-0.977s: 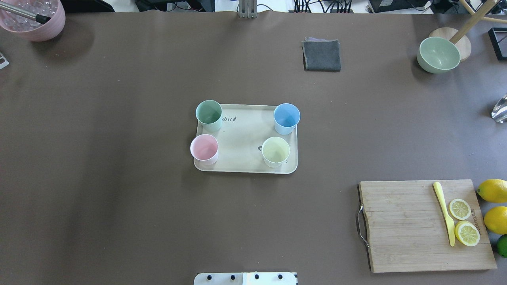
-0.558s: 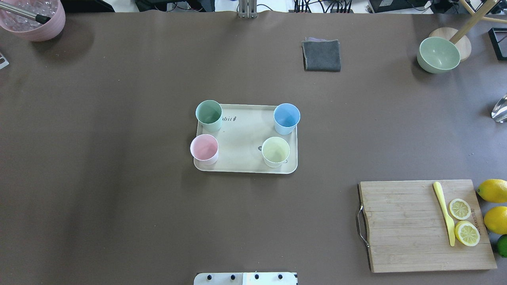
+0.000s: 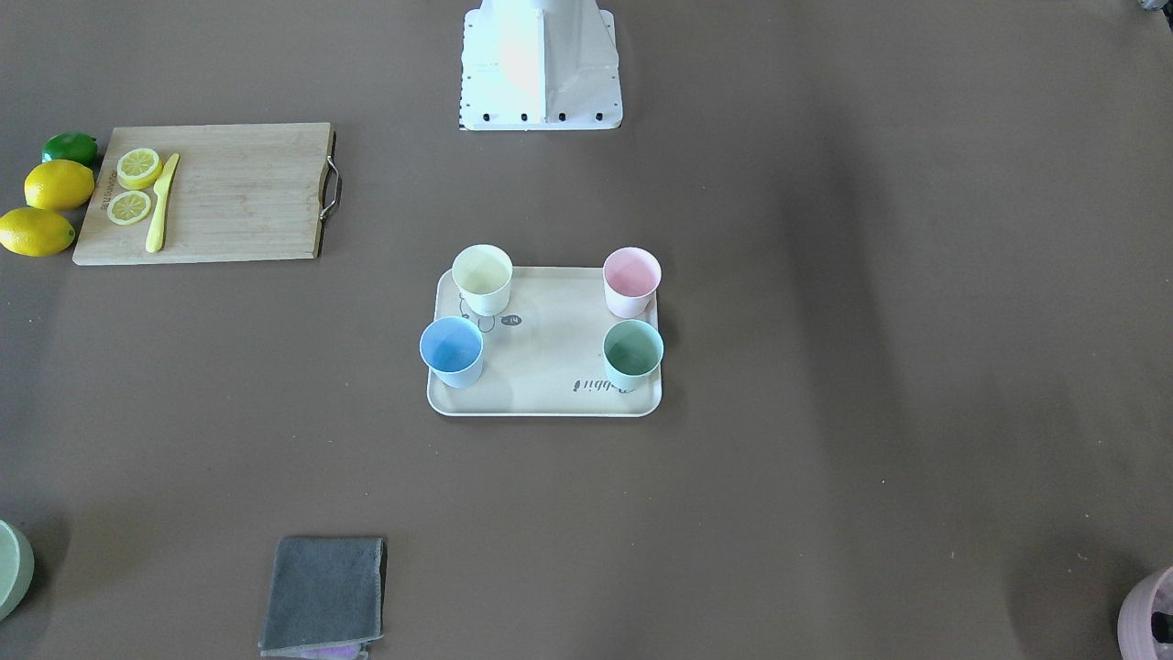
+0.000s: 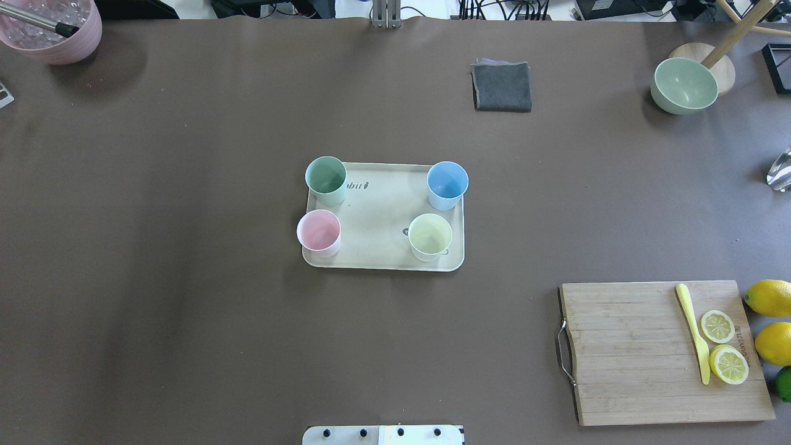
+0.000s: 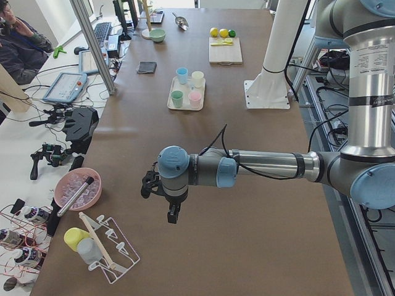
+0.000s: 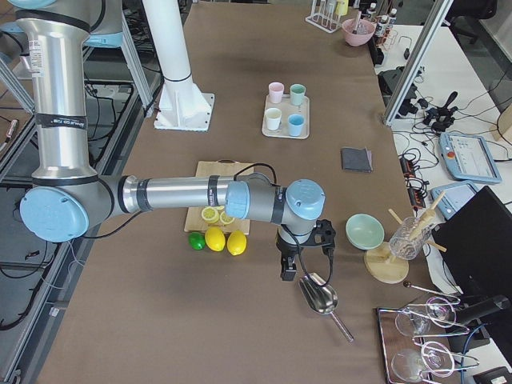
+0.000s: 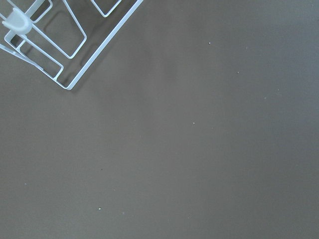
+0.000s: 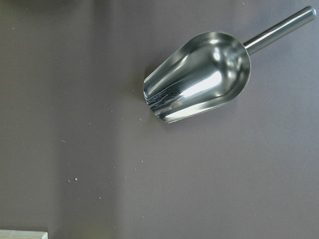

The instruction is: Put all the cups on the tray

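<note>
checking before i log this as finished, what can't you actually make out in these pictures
Left pincer: seen only small in the exterior left view; open or shut cannot be told.
Right pincer: likewise, only in the exterior right view.
Script on the flat cream rectangular tray: overhead, the mint green tumbler covers part of it.
Tray's drawing: mostly hidden by the pale yellow tumbler.
Shiny metal scoop: cut by overhead's right edge.

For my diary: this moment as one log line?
pink cup, blue cup, green cup, yellow cup: on tray | left gripper, right gripper: away | task: done
</note>
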